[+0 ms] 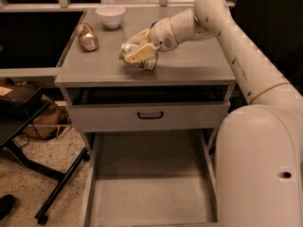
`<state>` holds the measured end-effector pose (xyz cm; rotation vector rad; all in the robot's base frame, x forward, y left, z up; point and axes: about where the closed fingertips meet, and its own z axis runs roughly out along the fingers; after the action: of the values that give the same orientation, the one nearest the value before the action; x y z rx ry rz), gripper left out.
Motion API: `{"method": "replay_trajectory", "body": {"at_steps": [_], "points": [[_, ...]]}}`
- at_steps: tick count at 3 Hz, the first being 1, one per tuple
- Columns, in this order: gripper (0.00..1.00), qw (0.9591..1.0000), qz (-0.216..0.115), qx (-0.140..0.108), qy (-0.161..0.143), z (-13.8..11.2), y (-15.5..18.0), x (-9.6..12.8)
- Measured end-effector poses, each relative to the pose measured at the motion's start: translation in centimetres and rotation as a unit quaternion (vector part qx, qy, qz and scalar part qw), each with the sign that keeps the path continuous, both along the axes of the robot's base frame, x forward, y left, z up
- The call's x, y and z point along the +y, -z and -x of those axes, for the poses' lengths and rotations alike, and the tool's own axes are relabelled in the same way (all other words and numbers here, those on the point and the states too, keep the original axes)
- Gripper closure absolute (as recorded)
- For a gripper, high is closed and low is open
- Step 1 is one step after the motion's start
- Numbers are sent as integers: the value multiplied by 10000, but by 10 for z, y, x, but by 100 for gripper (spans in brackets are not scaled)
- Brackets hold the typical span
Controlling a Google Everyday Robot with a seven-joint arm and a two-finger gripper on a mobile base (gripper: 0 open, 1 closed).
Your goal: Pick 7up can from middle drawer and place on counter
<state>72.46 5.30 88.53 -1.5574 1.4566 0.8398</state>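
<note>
Looking down onto a grey drawer cabinet from above and in front. Found the gripper (133, 50) low over the counter (194, 65), near the middle of the top, wrist pointing left. Saw its two cream fingers (142, 54) closed on the 7up can (148, 64), one finger across the upper side and one along the near side, the claw narrow and gripping. Saw the can as pale with green print, tilted rather than upright, its lower end at or just above the counter surface; could not tell whether touching.

Traced the cream arm (227, 27) back from the gripper to the right rear corner of the counter, then down along the right edge to a large rounded cream body (260, 169) filling the lower right.

Noted a copper-brown can (87, 36) lying on its side near the left edge of the counter, well apart from the gripper, and a small white bowl (111, 15) upright behind it near the back edge.

Below the counter, saw a dark gap, then a grey drawer front (109, 118) with a black handle (150, 115). Beneath that, found the middle drawer (151, 193) pulled out toward the viewer, a flat grey floor between low side walls. Left of the cabinet, noted black chair legs (57, 171) on a speckled floor (23, 193).
</note>
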Motion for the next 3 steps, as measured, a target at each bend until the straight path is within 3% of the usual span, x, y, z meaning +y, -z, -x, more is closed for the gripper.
{"method": "replay_trajectory", "body": {"at_steps": [1,3], "points": [[100,9997,-182,186,25,6,10,-5],[58,9997,-182,186,25,6,8,-5]]}}
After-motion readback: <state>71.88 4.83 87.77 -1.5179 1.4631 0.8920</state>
